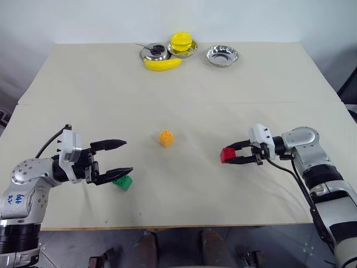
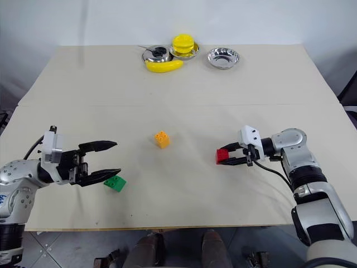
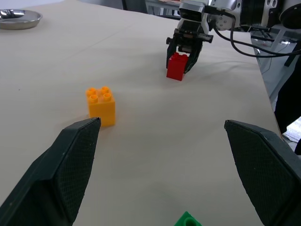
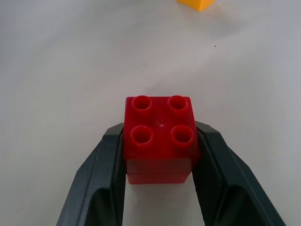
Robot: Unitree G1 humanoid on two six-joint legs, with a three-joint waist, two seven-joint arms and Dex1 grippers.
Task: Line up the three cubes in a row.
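The green cube [image 1: 122, 182] lies just under the open left gripper [image 1: 120, 157], while the right gripper [image 1: 234, 154] clamps the red cube [image 1: 227, 154].

Pale table against a white wall

A wide beige tabletop [image 1: 184, 84] fills the scene, with a faint seam running left to right across its middle. Behind its far edge stands a plain white wall [image 1: 111, 19], evenly lit. Below the near edge, grey floor tiles [image 1: 67, 248] show. Something dark stands past the table's right edge [image 1: 350, 89].
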